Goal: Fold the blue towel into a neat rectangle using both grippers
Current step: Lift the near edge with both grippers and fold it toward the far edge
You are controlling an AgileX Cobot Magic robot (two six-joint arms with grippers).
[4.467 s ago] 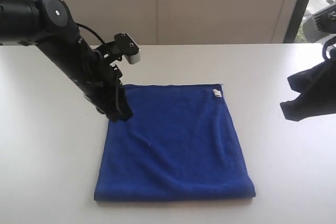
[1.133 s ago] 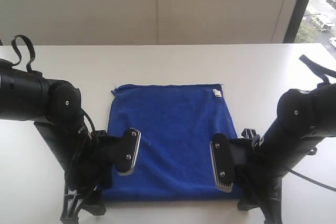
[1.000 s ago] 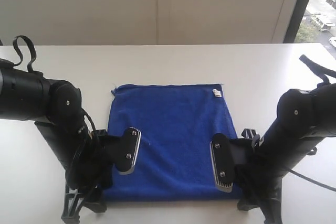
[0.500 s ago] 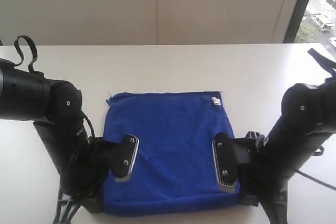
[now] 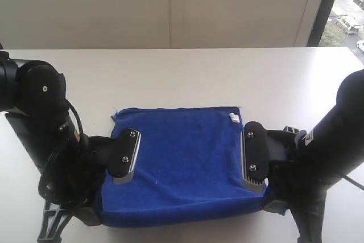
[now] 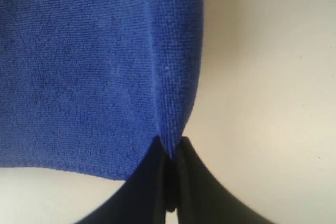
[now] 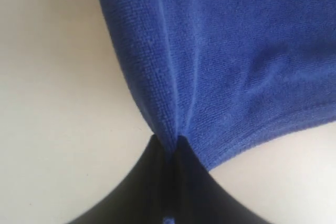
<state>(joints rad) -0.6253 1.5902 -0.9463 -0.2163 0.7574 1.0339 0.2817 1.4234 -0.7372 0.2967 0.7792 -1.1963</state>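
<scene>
Near corners pinched and lifted off the worktop (image 5: 187, 72).
The blue towel (image 5: 182, 152) sits mid-worktop, its near edge now raised. The left gripper (image 6: 169, 153) and right gripper (image 7: 169, 148), jaws apart a second ago, are clamped on its corners, so folding can begin.

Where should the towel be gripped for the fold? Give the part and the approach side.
The two corners nearest the arms, one per gripper, coming in from that edge. The towel is thin and squarish, so both corners lift that edge evenly. The left gripper and right gripper are shut there.
</scene>
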